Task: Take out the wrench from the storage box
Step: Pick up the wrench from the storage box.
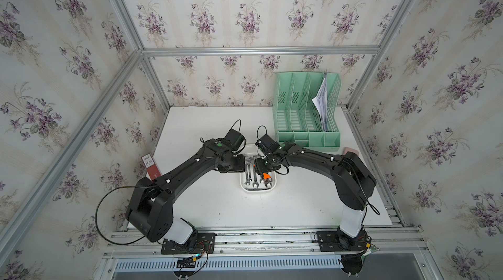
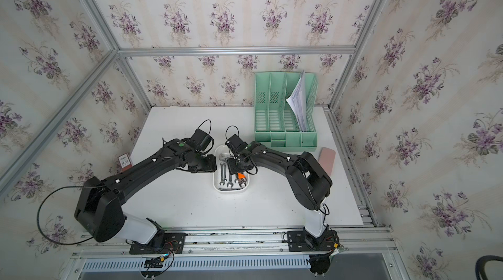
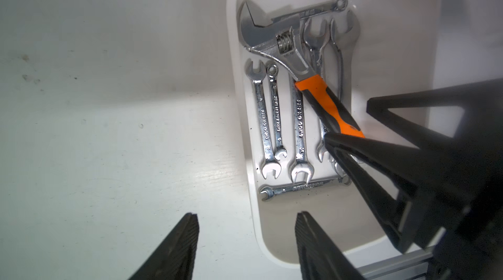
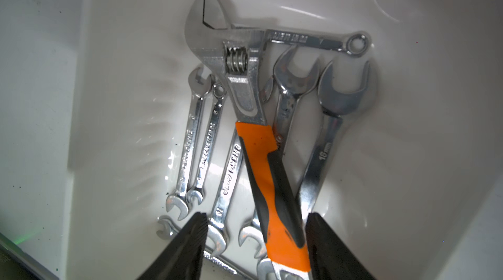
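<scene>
— Aluminium rail (image 1: 258, 233) runs along the near edge of the worktop (image 1: 217, 210). Any writing, going from the left?
— Red card (image 1: 151, 165) at the left edge carries a white label, but the print is too small to read. The storage box (image 1: 258, 190) sits mid-worktop with spanners (image 3: 299, 129) in it. A small combination spanner (image 3: 276, 112) seems to say GREENER. The large open-ended spanner (image 4: 325, 153) is stamped 16mm. The rest I cannot make out.
— And the adjustable wrench (image 4: 239, 80)?
— Inside the box, lying slantwise on top of the spanners, with its orange-and-black handle toward the near edge.
— Grippers?
— The left gripper (image 3: 246, 216) is spread and empty at the box's left rim. The right gripper (image 4: 255, 214) is spread too, with a finger on either side of the orange handle and a gap on one side.
— Further right?
— Mint-green file rack (image 1: 307, 134) at the far right corner, with papers (image 1: 322, 101) in its rightmost slot. Pink case (image 1: 351, 152) at the right edge.
— Surface, room?
— White worktop with a few dark specks. Wallpaper (image 1: 245, 14) with violet sprigs on every wall, and an aluminium frame (image 1: 258, 50).
</scene>
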`<state>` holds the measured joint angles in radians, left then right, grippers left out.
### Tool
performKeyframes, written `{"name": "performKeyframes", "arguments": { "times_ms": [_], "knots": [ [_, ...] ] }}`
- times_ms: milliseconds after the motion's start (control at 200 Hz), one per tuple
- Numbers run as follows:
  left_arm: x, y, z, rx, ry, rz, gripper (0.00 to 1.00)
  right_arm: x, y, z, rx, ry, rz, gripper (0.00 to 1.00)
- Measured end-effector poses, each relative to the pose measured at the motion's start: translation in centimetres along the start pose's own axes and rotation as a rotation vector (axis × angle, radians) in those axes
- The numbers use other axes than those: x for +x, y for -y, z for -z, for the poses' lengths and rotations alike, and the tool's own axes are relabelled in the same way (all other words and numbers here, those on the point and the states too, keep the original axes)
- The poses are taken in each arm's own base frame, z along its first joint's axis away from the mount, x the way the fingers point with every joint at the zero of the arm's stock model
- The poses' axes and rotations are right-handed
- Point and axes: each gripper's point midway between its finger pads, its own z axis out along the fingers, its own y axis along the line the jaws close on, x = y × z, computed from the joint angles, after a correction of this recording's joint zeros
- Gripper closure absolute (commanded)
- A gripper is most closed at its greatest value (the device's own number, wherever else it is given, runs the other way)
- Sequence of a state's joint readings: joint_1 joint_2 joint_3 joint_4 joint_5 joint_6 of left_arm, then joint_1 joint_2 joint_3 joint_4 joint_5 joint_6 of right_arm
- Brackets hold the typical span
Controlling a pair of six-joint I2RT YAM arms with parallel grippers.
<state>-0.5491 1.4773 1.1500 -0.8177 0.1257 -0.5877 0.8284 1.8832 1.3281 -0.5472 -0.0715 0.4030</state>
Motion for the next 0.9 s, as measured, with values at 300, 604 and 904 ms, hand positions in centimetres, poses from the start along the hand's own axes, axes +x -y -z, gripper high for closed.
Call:
{"name": "performKeyframes", "arguments": {
  "times_ms": [300, 604, 904],
  "knots": [
    [-1.5, -0.2, 3.5, 0.045, 0.098, -0.021, 0.21, -0.4, 0.4, -1.4, 0.045, -0.027, 0.045, 0.38],
    [-2.7, -0.5, 5.8, 0.068, 0.179, -0.006, 0.17, -0.2, 0.6, -2.9, 0.078, -0.06, 0.068, 0.49],
    [-3.1, -1.3, 6.4, 0.064, 0.205, 0.013, 0.16, 0.2, 1.1, -4.0, 0.122, -0.099, 0.103, 0.71]
  ]
}}
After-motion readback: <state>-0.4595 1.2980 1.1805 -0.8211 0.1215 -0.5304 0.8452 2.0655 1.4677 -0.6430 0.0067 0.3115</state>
